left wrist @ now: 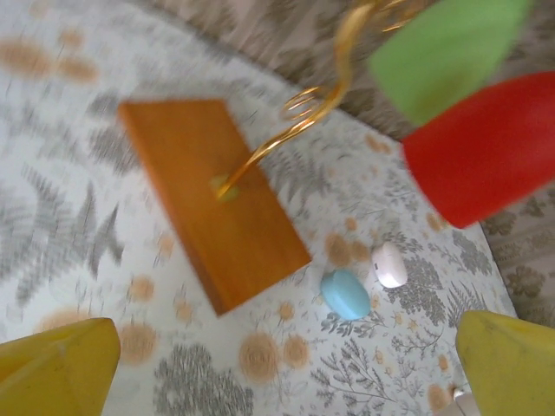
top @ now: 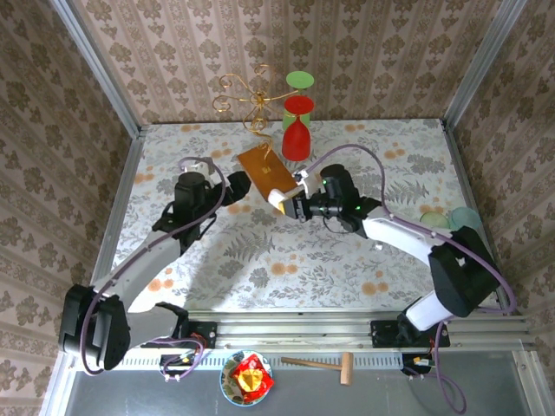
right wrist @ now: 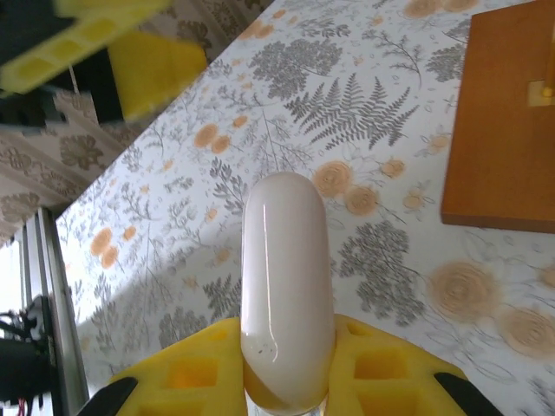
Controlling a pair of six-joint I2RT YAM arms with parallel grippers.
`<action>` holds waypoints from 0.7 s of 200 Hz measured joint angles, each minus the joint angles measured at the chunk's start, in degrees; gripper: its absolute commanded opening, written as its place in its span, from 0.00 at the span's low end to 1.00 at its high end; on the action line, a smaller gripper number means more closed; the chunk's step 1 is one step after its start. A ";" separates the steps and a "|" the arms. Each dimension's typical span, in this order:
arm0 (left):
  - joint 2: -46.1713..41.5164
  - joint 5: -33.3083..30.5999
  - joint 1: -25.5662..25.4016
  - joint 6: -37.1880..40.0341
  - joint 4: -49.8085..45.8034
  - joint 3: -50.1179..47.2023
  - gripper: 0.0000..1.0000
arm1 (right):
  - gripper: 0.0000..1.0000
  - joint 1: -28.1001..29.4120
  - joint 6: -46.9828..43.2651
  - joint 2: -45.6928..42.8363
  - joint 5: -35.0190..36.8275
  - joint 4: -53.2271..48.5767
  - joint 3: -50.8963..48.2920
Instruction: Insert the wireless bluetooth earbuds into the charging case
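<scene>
My right gripper (top: 293, 206) (right wrist: 288, 377) is shut on a white oblong charging case (right wrist: 286, 277) (top: 279, 201), closed and standing up out of the yellow pads above the table. My left gripper (top: 241, 188) (left wrist: 286, 377) is open with nothing between its yellow fingers (left wrist: 56, 368), just left of the held case. One of its fingers (right wrist: 156, 68) appears at the top left of the right wrist view. A light blue pebble-shaped case (left wrist: 346, 293) and a white one (left wrist: 389, 264) lie side by side on the table beside the wooden base. The earbuds are out of view.
A wooden base (top: 264, 171) (left wrist: 212, 195) with a curly gold wire stand (top: 251, 97) sits at the back centre. From it hang a red and a green wine glass. Two pale rounded things (top: 451, 218) lie by the right wall. The floral tablecloth (top: 260, 260) covers the table.
</scene>
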 measured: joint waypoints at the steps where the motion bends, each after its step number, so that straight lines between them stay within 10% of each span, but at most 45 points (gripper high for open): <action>1: -0.09 0.11 0.00 0.39 0.24 -0.09 1.00 | 0.08 -0.09 -0.17 -0.09 -0.09 -0.28 0.04; 95: -1.07 26.64 -5.18 30.29 20.52 -8.35 0.99 | 0.08 -5.16 -19.43 -9.64 -9.35 -26.97 14.49; 140: 3.32 38.69 -8.20 32.83 24.94 -5.86 0.89 | 0.05 -5.09 -24.48 -10.23 -16.28 -34.73 17.40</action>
